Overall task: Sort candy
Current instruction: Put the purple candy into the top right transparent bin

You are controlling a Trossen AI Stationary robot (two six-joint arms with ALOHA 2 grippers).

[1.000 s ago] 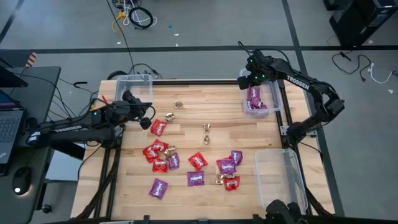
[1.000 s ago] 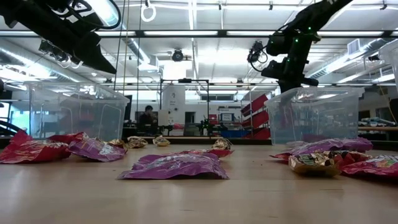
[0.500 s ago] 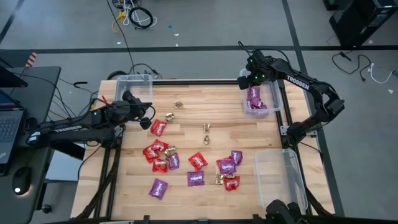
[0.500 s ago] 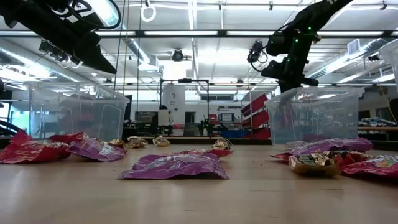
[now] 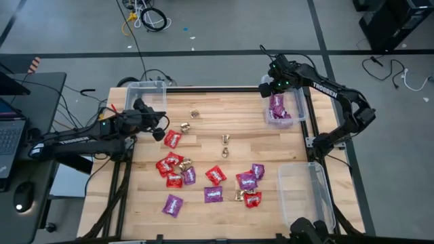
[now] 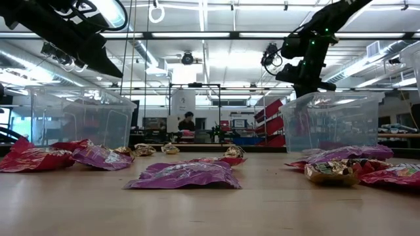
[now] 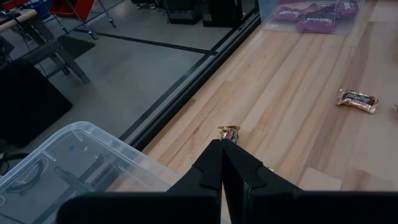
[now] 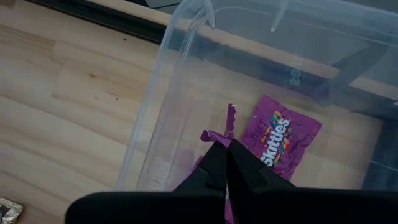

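Candy lies scattered on the wooden table: red packets (image 5: pixel 172 139), purple packets (image 5: pixel 213 194) and small gold pieces (image 5: pixel 226 139). My right gripper (image 5: pixel 274 91) hangs over the far right clear bin (image 5: pixel 300 108), shut on a purple packet (image 8: pixel 217 135). Other purple packets (image 8: pixel 278 140) lie on that bin's floor. My left gripper (image 5: pixel 163 125) hovers shut and holding nothing above the table's far left part, beside the far left bin (image 5: pixel 145 91). A gold piece (image 7: pixel 229 132) lies just beyond its fingertips. My right gripper pinches the purple packet between its two fingers, which slant down from above over the bin. A crinkled end of the wrapper (image 8: pixel 231 119) sticks out past the fingertips. The fingers hide the rest of the packet.
A third clear bin (image 5: pixel 305 188) stands at the near right corner. Most candy is bunched in the table's near middle (image 5: pixel 183 169). Mostly bare wood lies between the far bins. In the low view a person shows far behind the table.
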